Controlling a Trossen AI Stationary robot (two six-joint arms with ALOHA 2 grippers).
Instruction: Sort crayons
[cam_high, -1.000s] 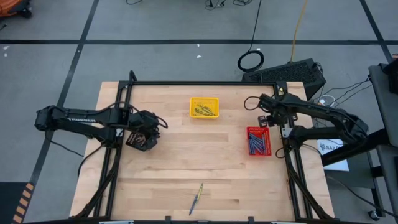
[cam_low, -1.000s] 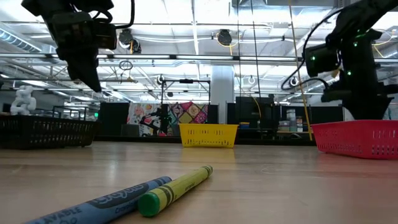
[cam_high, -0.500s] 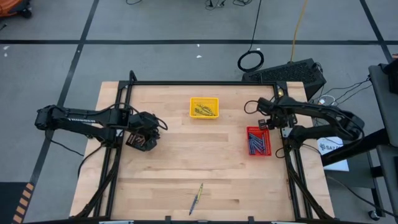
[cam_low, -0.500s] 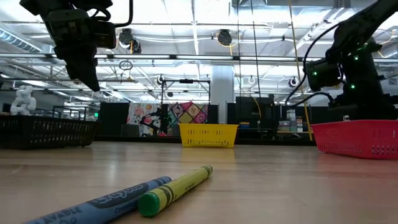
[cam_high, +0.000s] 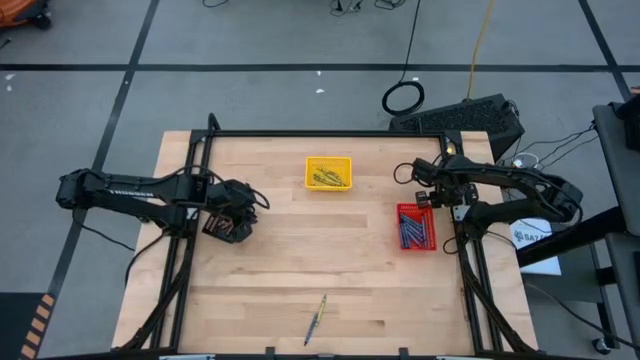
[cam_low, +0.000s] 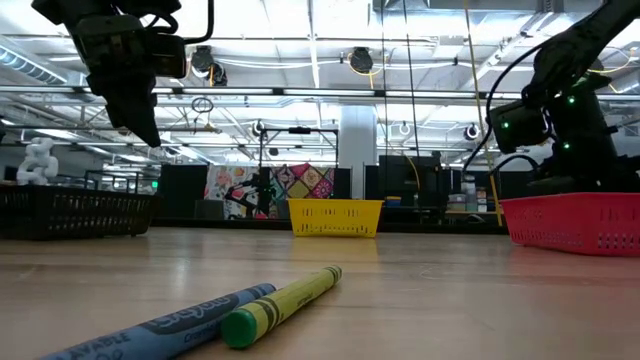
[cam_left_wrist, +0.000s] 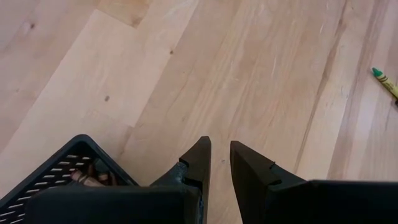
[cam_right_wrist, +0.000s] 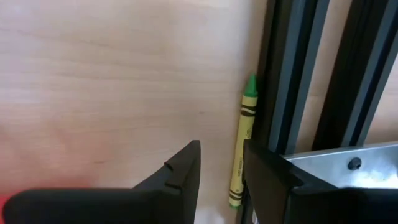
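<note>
In the right wrist view a yellow crayon with a green tip (cam_right_wrist: 242, 143) lies flat on the table along a black frame rail (cam_right_wrist: 292, 74). My right gripper (cam_right_wrist: 221, 149) hovers open just above it; the crayon's lower end shows in the gap beside one finger. From above, this gripper (cam_high: 432, 197) stands at the far end of the red tray (cam_high: 415, 228), which holds blue crayons. My left gripper (cam_left_wrist: 221, 146) hangs open with a narrow gap and nothing in it, beside the black tray (cam_left_wrist: 59, 171), which holds brown crayons. A blue crayon (cam_low: 170, 325) and a yellow one (cam_low: 285, 300) lie near the front edge.
A yellow tray (cam_high: 328, 172) with yellow crayons stands at the far middle. Black frame rails run along the table's left side (cam_high: 185, 260), right side (cam_high: 470, 270) and far edge. The green tip of another crayon (cam_left_wrist: 385, 81) shows at the edge of the left wrist view.
My right gripper has sunk toward the table at the far end of the red tray, by the right rail, and its wrist has rolled a little. Its fingers have stayed open.
</note>
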